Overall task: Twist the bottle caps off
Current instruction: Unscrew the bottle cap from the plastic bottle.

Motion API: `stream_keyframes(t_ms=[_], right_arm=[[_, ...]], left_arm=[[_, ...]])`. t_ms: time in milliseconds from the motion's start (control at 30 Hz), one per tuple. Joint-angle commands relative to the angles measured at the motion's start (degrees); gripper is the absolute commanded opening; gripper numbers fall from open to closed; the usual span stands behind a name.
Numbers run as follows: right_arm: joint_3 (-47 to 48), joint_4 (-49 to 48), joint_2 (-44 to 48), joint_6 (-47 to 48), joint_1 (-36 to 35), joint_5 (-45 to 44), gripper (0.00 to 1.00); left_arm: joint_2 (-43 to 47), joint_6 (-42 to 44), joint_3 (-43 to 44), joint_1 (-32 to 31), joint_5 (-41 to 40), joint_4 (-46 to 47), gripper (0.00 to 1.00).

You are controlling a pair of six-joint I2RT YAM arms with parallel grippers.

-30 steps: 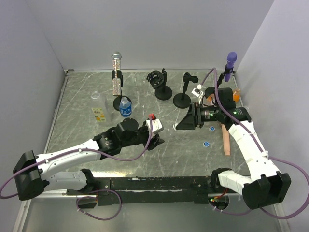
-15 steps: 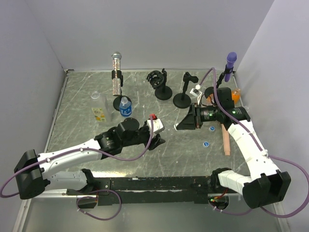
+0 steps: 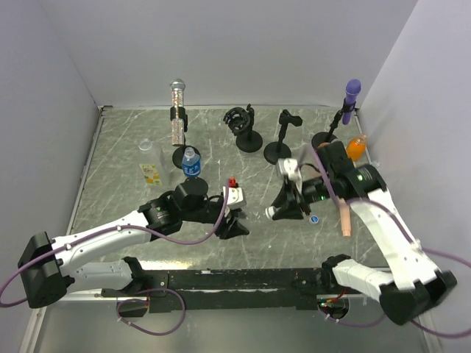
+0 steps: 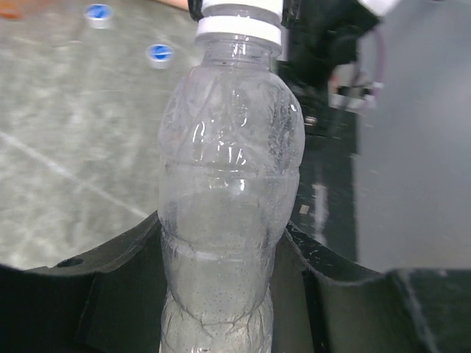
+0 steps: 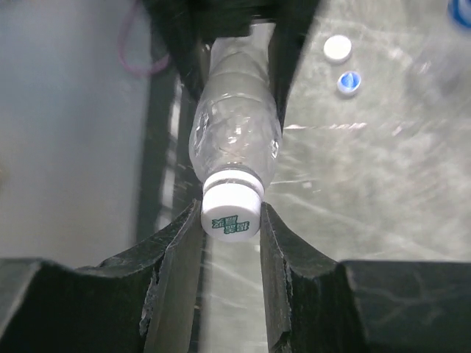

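White screw cap (image 5: 230, 209) is clamped between the two fingers of the right gripper (image 5: 230, 220), which is closed firmly against both of its sides. The cap is seated on the neck of a clear bottle (image 4: 228, 184), which is held above the table (image 3: 125, 147) between the two grippers. The left gripper (image 4: 221, 243) is partly closed around the bottle body and grips it. Two blue caps (image 4: 158, 52) lie loose on the table. A blue-labelled bottle (image 3: 191, 163) stands upright further back.
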State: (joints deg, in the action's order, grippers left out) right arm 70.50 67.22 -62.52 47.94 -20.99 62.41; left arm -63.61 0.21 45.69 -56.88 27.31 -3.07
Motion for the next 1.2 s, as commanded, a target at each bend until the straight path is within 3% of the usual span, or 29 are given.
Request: stream_keyframes(t_ms=[0,167,267,500,600,733,833,967,1167], right_arm=[[-4.31,-4.70,9.42,18.85,-2.21,-3.52,0.20],[-0.81,-0.71,6.19,18.76,-2.21,-0.90,0.23],[-1.59,-2.35,5.39,12.47,-2.21,-0.45,0.28],[-2.92,-11.66,8.29,-6.96,-1.51,-0.62,0.72],[-1.60,-14.56,8.64,-15.56,2.43,2.44,0.81],[-2.02,-22.63,8.03,-34.26,9.20,5.53,0.86],[-4.58,-25.22,6.54,-52.83,12.72,0.62,0.86],[-6.07,-21.09,3.82,-57.08,13.17,0.07,0.84],[-7.66,-22.58,2.94,-57.88,12.30,-0.19,0.82]], left_arm=[[-0.28,-2.05,2.56,0.28,9.61,0.00,0.38],[1.29,-1.18,2.56,0.28,5.66,-0.53,0.38],[2.18,-0.91,2.30,0.28,3.46,-0.62,0.38],[2.18,-1.00,1.15,0.28,-0.15,-0.80,0.37],[2.53,-1.00,0.89,0.28,-2.87,-1.23,0.37],[4.20,-1.53,0.36,0.02,-8.75,-0.88,0.36],[4.90,-1.09,0.97,-2.70,-17.97,-1.15,0.36],[4.82,-0.91,1.59,-5.95,-26.50,0.25,0.35],[2.27,1.46,2.82,-7.45,-29.15,1.66,0.36]])
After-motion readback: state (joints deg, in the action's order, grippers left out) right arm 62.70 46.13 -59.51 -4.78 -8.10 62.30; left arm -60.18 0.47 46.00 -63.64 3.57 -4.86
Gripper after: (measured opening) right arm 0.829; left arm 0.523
